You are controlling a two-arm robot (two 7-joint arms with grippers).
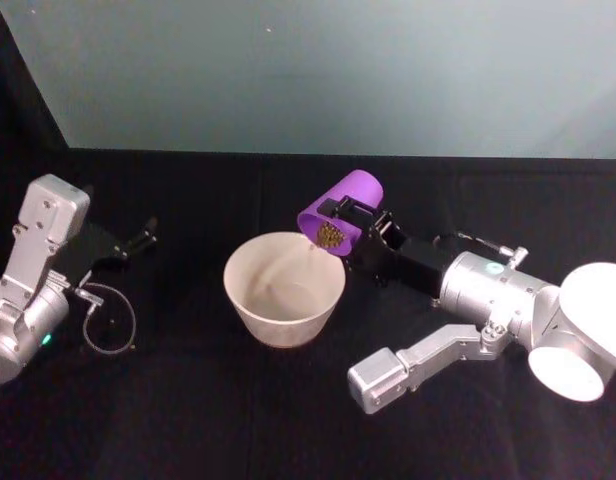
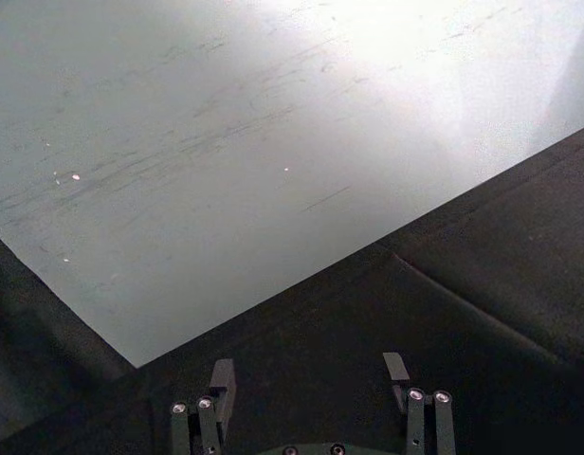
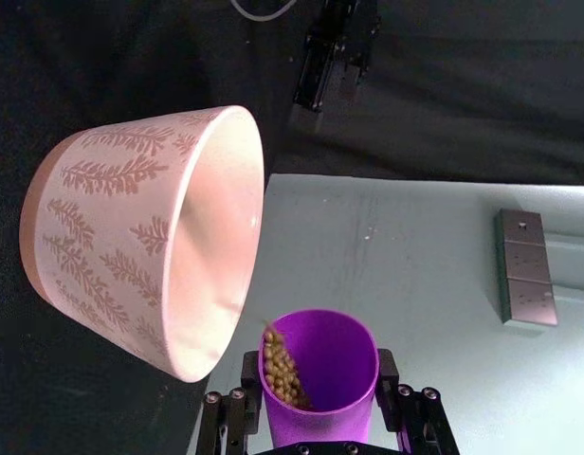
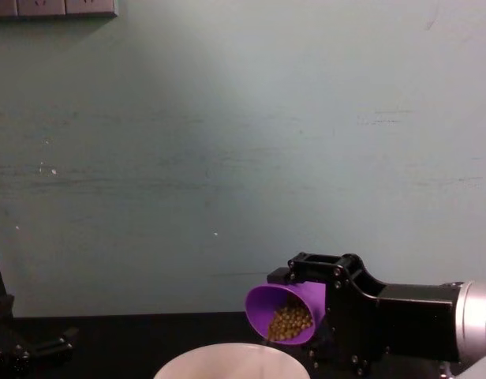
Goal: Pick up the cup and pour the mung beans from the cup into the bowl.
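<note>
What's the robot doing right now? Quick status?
Right gripper shut on tilted purple plastic cup; mung beans at its lip, above pale round bowl. Left gripper open, parked left. Beans falling between cup and bowl.

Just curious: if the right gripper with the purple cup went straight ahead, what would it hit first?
Probably the wide pinkish-white bowl's rim, close under the right gripper's tilted purple plastic cup, though it might clear it.

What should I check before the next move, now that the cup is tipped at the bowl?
1. Grip: right hand shut on cup, ok.
2. Aim: cup mouth tilted over bowl rim, ok.
3. Emptying: mung beans remain at the cup's lip, not ok.
4. Stability: bowl upright on table, ok.
5. Clearance: left hand open, parked left of bowl, ok.
</note>
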